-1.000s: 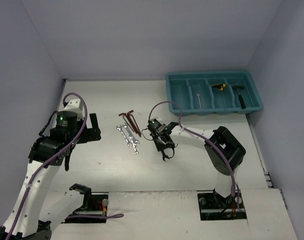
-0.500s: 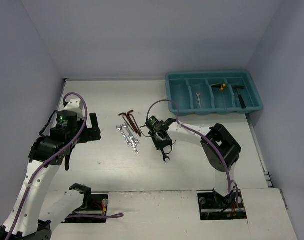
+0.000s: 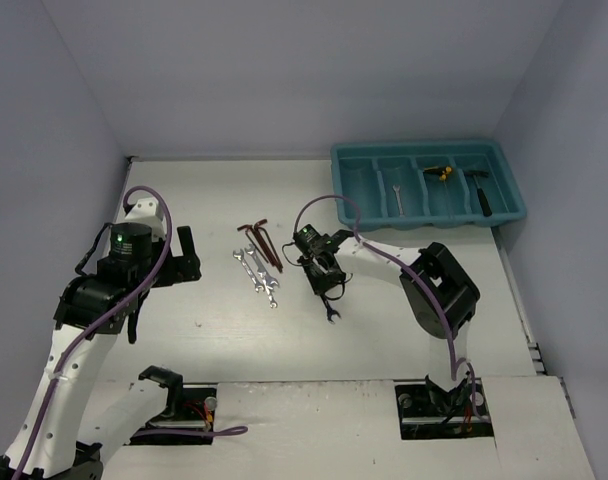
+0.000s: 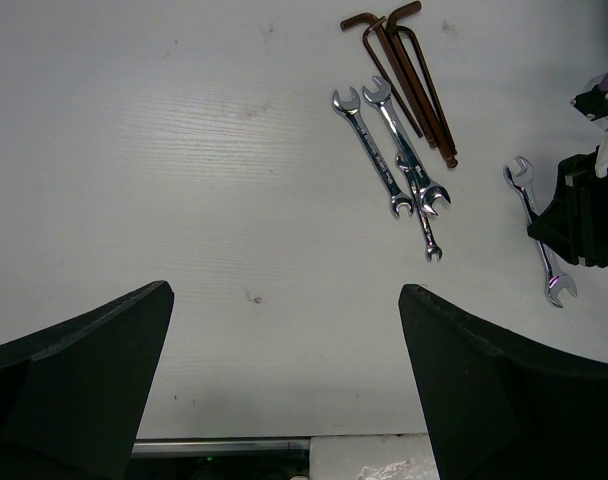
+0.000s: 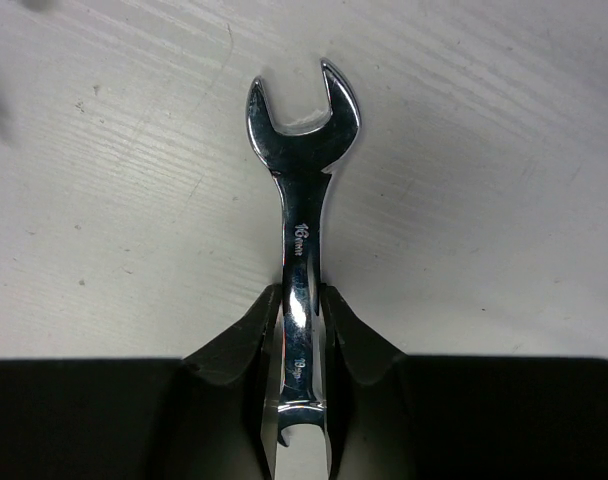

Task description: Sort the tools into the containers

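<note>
Since the last look, the right gripper [image 5: 302,322] has drawn a little toward the far left of the worktop [image 3: 204,200], closer to the loose tools, and its elbow has pulled in with it. The left arm has hardly shifted.

The right gripper is closed narrow on a silver open-ended wrench [image 5: 302,150], its two fingers pinching the shank from either side. The forked head sticks out past the fingertips, low over the white surface. I cannot tell whether the head rests on the worktop or hangs just clear of it. From above, this wrench sits near the middle of the worktop, just right of the other tools and well apart from the teal tray [image 3: 429,224].

The left gripper [image 4: 286,290] stands wide, holding nothing, above bare worktop on the left side.

Three loose wrenches [image 4: 399,170] lie together, roughly parallel and partly overlapping. The reddish-brown hex keys [image 4: 409,70] lie bunched just beyond them, on their far side.

The tray sits at the far right corner. Counting from its left, the second compartment holds a small wrench [image 3: 397,197]. The third holds a yellow-and-black piece [image 3: 439,173], and the fourth holds a black hammer-like tool [image 3: 481,195].
</note>
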`<act>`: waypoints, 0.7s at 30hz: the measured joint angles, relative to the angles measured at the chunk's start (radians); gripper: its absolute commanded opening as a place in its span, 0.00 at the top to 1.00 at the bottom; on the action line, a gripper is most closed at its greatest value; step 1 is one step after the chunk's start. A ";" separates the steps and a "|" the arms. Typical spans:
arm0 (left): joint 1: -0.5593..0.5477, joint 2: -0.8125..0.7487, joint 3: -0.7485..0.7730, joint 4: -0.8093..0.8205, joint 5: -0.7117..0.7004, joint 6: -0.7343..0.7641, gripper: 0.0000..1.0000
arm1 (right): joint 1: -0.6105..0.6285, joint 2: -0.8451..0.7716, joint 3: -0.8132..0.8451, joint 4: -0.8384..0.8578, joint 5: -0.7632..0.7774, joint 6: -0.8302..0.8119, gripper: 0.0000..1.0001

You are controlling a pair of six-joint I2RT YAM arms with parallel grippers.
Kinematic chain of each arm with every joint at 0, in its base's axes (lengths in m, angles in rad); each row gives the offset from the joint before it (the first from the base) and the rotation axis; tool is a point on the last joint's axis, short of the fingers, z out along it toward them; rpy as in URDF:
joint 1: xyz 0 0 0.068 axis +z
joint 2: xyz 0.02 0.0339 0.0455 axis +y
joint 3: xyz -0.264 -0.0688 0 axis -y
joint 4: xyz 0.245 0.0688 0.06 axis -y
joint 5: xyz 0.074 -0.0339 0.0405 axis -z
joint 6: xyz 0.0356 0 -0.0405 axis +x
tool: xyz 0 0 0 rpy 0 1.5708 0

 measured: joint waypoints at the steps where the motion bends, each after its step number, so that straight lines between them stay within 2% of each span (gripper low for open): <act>1: 0.000 0.000 0.000 0.000 0.000 0.000 0.05 | 0.000 0.001 0.003 -0.003 0.000 -0.002 1.00; 6: 0.000 0.002 0.000 0.000 0.000 0.001 0.05 | -0.003 0.001 0.023 -0.024 0.007 -0.020 1.00; 11: 0.000 0.002 0.000 0.000 0.000 0.001 0.05 | -0.053 -0.030 0.130 -0.067 0.023 -0.048 1.00; 17: 0.000 0.002 0.000 0.000 0.000 0.002 0.05 | -0.238 -0.126 0.331 -0.077 0.051 -0.136 1.00; 21: 0.000 0.001 0.000 0.000 0.000 0.002 0.05 | -0.404 -0.127 0.456 -0.076 0.059 -0.208 1.00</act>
